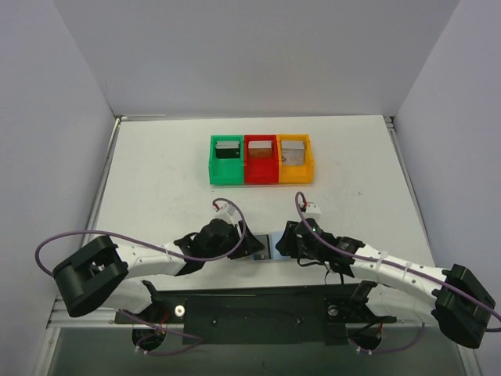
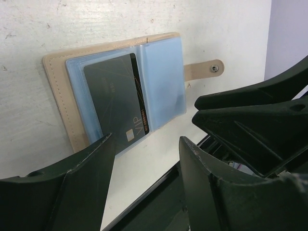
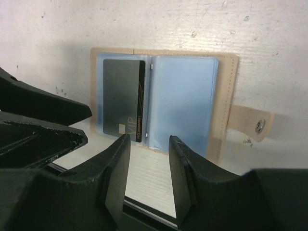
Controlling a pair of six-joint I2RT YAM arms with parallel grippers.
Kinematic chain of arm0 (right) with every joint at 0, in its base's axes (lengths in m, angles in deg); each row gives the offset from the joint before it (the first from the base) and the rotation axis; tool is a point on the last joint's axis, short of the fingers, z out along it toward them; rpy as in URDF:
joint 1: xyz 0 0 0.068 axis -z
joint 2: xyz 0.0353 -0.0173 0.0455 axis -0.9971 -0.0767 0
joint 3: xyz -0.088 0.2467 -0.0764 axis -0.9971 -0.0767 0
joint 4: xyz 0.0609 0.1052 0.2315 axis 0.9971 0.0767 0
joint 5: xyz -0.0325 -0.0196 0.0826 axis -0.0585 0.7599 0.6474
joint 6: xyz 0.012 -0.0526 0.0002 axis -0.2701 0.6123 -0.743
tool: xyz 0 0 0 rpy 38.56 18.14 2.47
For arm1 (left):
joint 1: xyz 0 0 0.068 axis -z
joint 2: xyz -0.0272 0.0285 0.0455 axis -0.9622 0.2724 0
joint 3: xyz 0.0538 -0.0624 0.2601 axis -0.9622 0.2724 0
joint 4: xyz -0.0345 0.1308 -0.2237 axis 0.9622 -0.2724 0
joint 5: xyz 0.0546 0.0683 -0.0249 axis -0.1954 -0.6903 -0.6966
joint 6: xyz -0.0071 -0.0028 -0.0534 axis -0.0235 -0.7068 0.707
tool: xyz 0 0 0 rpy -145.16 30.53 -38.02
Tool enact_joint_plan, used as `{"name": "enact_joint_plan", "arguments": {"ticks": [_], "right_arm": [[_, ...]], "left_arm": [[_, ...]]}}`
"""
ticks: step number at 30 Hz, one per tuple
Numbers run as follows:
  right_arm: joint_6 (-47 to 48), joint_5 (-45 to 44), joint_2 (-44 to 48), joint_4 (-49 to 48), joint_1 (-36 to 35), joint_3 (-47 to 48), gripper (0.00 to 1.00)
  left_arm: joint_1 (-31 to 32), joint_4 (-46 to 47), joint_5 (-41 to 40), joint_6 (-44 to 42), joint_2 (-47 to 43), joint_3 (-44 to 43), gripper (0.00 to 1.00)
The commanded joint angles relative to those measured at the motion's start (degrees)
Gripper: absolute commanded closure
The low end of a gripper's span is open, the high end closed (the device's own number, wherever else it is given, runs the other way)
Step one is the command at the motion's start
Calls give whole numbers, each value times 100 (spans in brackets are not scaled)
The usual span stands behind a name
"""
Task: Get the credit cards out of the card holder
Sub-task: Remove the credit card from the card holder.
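While bins (image 1: 261,179) sit beyond, left tool (image 2: 146,139) and right tool (image 3: 149,139) — jaws parted — flank the card holder (image 3: 183,101).

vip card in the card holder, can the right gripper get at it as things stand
Probably yes: the right gripper hangs open just in front of the dark VIP card, the card holder lies open, nothing between. The left gripper crowds one side.

Card holder (image 3: 183,103): tan stitched border, pale-blue clear pockets; credit card (image 3: 120,96) inside dk grey w/ thin gold lines, black edge strip, pale "VIP". Green bin (image 1: 213,163), red bin (image 1: 261,179), orange bin (image 1: 294,178); surface (image 1: 156,184) white, scuffed
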Motion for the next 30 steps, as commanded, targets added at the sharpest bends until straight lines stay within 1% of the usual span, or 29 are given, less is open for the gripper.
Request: {"name": "enact_joint_plan", "arguments": {"ticks": [1, 5, 10, 11, 13, 22, 30], "right_arm": [[114, 370, -120, -213, 303, 157, 66], [140, 677, -225, -380, 523, 139, 66], [167, 915, -401, -618, 567, 139, 64], [167, 976, -436, -644, 602, 139, 64], [167, 1064, -515, -715, 611, 148, 63], [176, 1231, -726, -891, 672, 139, 62], [141, 1424, -928, -1154, 708, 121, 62]], "left_arm": [[19, 99, 37, -38, 215, -332, 36], [19, 90, -16, 6, 329, -245, 37], [19, 99, -16, 23, 365, -157, 37], [11, 99, -147, 6, 365, -156, 37], [10, 72, -157, 6, 374, -148, 37], [2, -112, -315, -73, 329, -86, 38], [2, 221, -166, -21, 637, -112, 38]]}}
